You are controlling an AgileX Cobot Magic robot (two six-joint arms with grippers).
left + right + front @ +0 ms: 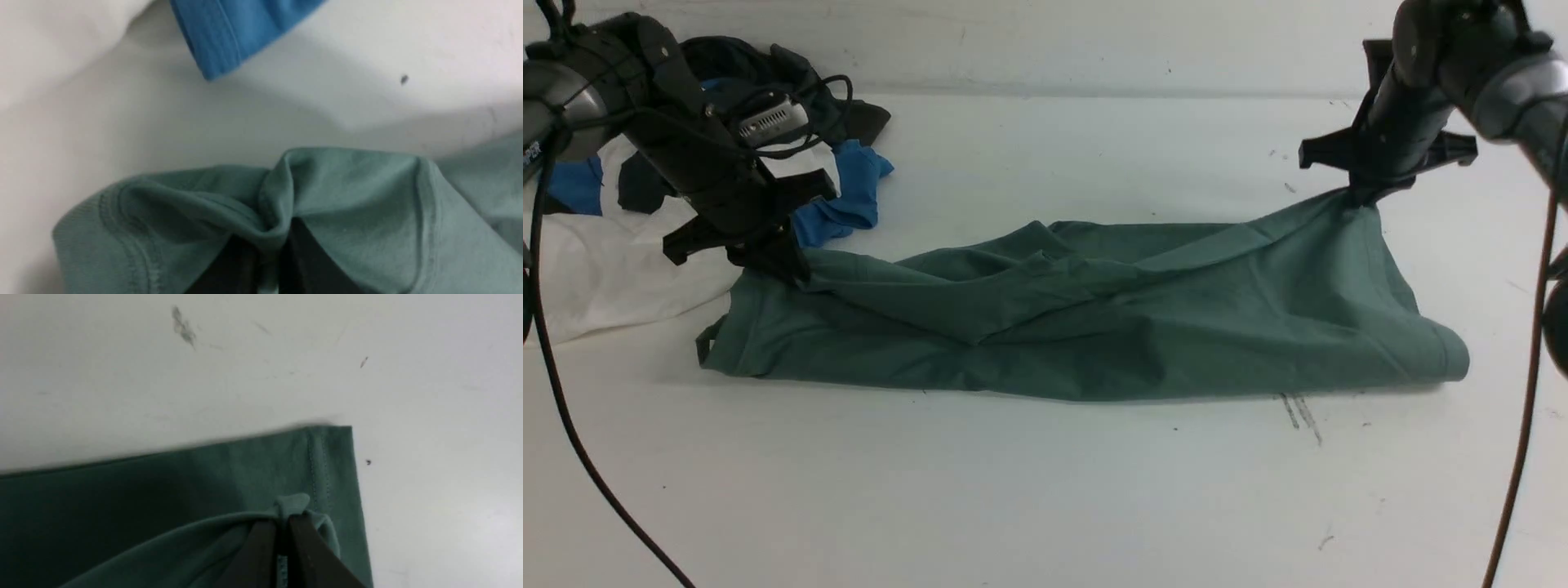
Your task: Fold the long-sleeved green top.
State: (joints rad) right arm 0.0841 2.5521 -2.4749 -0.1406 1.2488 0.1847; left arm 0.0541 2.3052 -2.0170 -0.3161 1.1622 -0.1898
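The green long-sleeved top lies in a long, loosely doubled band across the middle of the table. My left gripper is shut on its left end, where a bunch of hemmed fabric is pinched between the dark fingers. My right gripper is shut on the far right corner and holds it lifted above the table, so the cloth rises to it in a taut ridge. In the right wrist view a small tuft of the top pokes out past the closed fingertips. The sleeves are hidden in the folds.
A pile of other clothes sits at the back left behind my left arm: a blue garment, a white one and a dark one. The blue cloth lies close to the left gripper. Cables hang along both side edges.
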